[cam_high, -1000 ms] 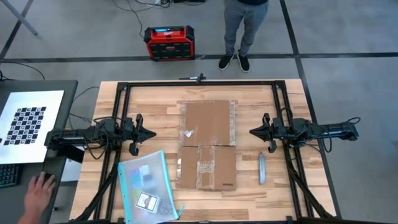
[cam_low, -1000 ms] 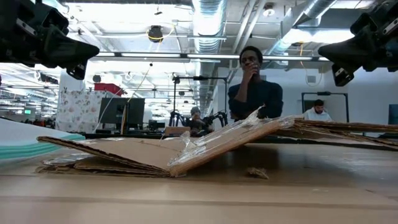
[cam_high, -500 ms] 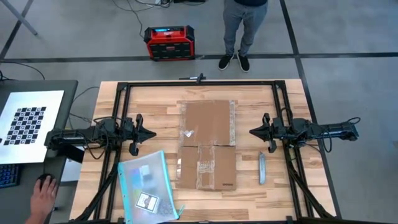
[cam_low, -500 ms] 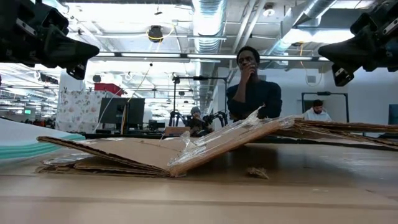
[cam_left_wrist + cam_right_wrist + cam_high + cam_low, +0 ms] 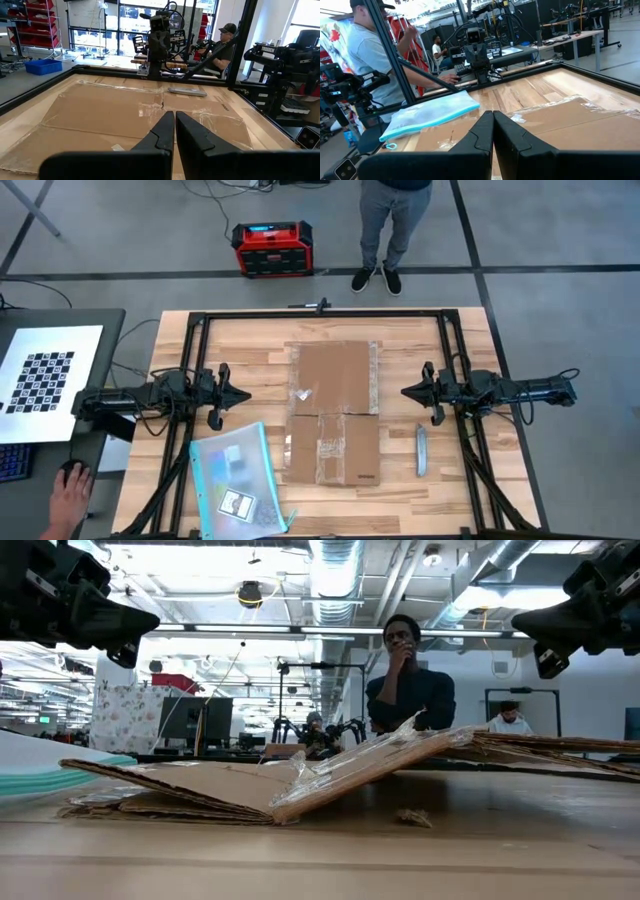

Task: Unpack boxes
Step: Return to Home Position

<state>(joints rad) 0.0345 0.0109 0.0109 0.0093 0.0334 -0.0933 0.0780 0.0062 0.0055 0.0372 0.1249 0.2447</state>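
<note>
The brown cardboard box (image 5: 332, 411) lies flattened in the middle of the table, flaps spread, with clear tape strips on it; in the low view its cardboard (image 5: 330, 776) rises a little off the wood. My left gripper (image 5: 247, 394) hovers shut at the table's left side, pointing level toward the box. My right gripper (image 5: 404, 392) hovers shut at the right side, facing it. Both stay clear of the cardboard (image 5: 120, 110) (image 5: 570, 125).
A clear teal-edged pouch (image 5: 238, 483) lies at the near left. A grey knife-like tool (image 5: 421, 449) lies right of the box. A red and black case (image 5: 272, 248) and a standing person (image 5: 392, 225) are beyond the far edge. A hand (image 5: 68, 492) rests at the left desk.
Both arms have kept still. The hand at the left desk has shifted only slightly.
</note>
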